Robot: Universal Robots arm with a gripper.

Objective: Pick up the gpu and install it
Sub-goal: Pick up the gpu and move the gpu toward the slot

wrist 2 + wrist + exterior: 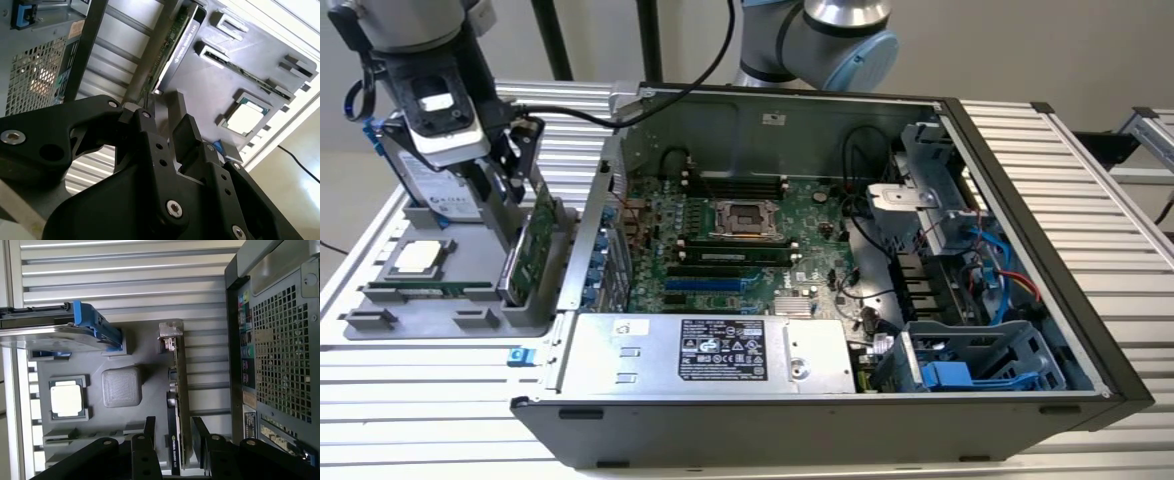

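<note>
First wrist view is giving us the clearest look: the gpu [178,385] is standing on its long edge in a slot of the grey holder tray [145,347], just beside the open computer case [280,365], with its silver bracket [170,330] at the end away from the claw [173,421]. The claw is hanging open, one finger on each side of the card, and we are not seeing either finger pressing on it.

We are judging the card to be stiff, fairly light and fragile, since the green board face is carrying small parts and the contact edge is sitting down in the slot. The middle of its length is looking like the safest place to pinch, flat across shroud and board, so the weight is balancing.

The tray is hiding the card's lower edge, and the claw body is cutting off its near end. On the motherboard [720,240] we are telling a blue slot apart from the black ones.
</note>
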